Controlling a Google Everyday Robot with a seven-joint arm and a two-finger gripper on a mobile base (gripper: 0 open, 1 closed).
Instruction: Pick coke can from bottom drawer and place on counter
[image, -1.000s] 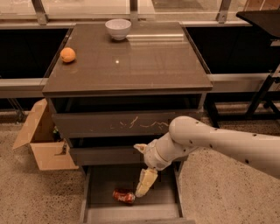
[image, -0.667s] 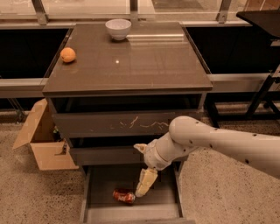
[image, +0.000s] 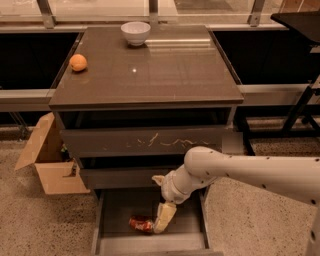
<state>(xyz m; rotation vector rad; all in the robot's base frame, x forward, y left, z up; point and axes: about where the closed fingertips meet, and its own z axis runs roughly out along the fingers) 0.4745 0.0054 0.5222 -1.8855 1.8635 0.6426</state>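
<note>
The coke can (image: 141, 224) lies on its side on the grey floor of the open bottom drawer (image: 120, 207). My gripper (image: 162, 220) hangs down into the drawer from the white arm and its tip touches the can's right end. The counter (image: 150, 70) is the glossy grey-brown top of the cabinet, well above the gripper.
An orange (image: 78, 62) sits at the counter's left edge and a white bowl (image: 135, 32) at its back. The scratched top drawer (image: 145, 142) is above the gripper. An open cardboard box (image: 47, 160) stands on the floor left of the cabinet.
</note>
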